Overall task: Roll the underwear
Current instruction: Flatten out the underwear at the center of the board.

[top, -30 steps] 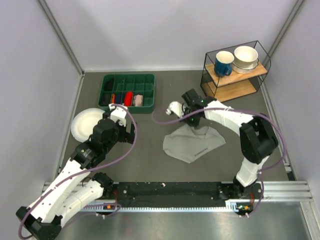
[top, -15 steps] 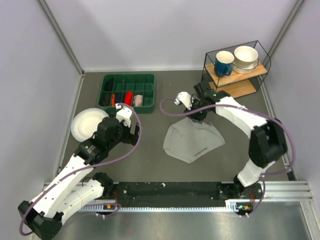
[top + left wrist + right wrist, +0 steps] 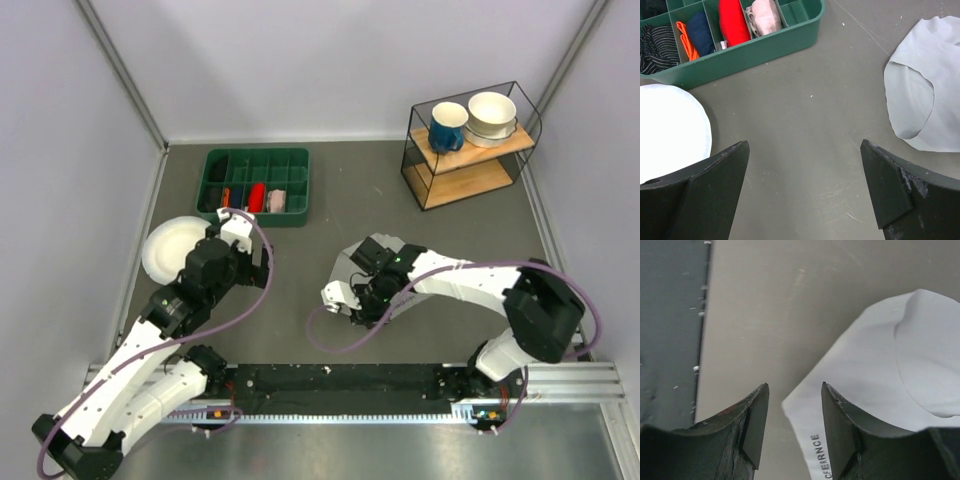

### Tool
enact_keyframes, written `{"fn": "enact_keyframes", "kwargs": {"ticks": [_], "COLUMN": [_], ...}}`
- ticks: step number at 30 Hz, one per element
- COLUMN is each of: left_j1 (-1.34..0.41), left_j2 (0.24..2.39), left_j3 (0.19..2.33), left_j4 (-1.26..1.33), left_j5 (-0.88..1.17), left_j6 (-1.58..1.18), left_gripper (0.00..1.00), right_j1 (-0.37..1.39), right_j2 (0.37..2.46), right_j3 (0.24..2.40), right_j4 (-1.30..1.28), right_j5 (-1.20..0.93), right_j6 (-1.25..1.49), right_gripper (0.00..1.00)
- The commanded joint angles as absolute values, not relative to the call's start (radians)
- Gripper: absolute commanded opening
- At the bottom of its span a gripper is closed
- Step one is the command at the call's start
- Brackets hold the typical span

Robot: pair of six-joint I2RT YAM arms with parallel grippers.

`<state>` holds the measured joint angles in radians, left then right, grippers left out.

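Observation:
The underwear [image 3: 880,370] is a light grey cloth lying flat on the table, with dark lettering [image 3: 817,455] along its band. My right gripper [image 3: 794,387] hangs open just over the band's corner, which lies between the two fingers. From above, the right arm covers most of the underwear [image 3: 345,268], and the right gripper [image 3: 358,305] sits at its near left corner. My left gripper [image 3: 804,150] is wide open over bare table, with the underwear [image 3: 920,100] off to its right. In the top view the left gripper [image 3: 255,268] is left of the cloth.
A green tray [image 3: 255,153] with several small cloth rolls stands at the back left, its wall [image 3: 765,47] near the left gripper. A white plate [image 3: 170,245] lies left of the left arm. A wire rack [image 3: 470,140] with a blue mug and bowls stands back right.
The right gripper opened and let go of the underwear's far edge, then swung from the far side to the near left corner. The cloth settled flat. The left arm ends where it began.

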<state>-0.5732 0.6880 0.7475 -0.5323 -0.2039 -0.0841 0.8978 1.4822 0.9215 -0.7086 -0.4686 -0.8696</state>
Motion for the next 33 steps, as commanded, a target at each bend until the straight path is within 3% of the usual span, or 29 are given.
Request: {"fn": "enact_keyframes", "kwargs": {"ticks": [1,12,18,21,24,26,27,30,33], "left_j1": [-0.569,-0.569,-0.569,-0.569,-0.569,-0.569,-0.569,-0.569,-0.569], "left_j2": [0.678,0.68,0.68,0.678,0.681,0.687,0.687,0.689,0.687], "left_j3": [0.742,0.742,0.741,0.739,0.741,0.741,0.741,0.741,0.741], "left_j4": [-0.517,-0.511,-0.511,-0.509,-0.509,-0.509,-0.508,-0.509,-0.509], "left_j5": [-0.227,-0.213,-0.21,-0.21,-0.207,-0.204,-0.201,-0.199,-0.199], "left_j6": [-0.103,-0.097,-0.095,-0.097,-0.097,-0.097,-0.097,-0.098,-0.098], "left_gripper": [0.99,0.99,0.99,0.99,0.99,0.99,0.99,0.99,0.99], "right_j1": [0.911,0.953,0.942,0.905,0.821,0.763,0.744,0.674,0.646], "right_j2": [1.569,1.64,1.661,1.644,1.626,1.628,1.64,1.657,1.609], "right_j3": [1.002,0.983,1.015,1.057,1.098,1.112,1.124,1.147,1.146], "right_j4": [-0.618,-0.6,-0.609,-0.64,-0.652,-0.652,-0.65,-0.65,-0.655], "right_j5": [-0.376,-0.341,-0.287,-0.307,-0.304,-0.282,-0.249,-0.215,-0.261], "right_j6": [-0.789,-0.736,-0.696,-0.686,-0.672,-0.657,-0.65,-0.614,-0.604], "right_gripper": [0.47,0.45,0.16,0.09,0.07,0.11,0.23,0.36,0.4]}}
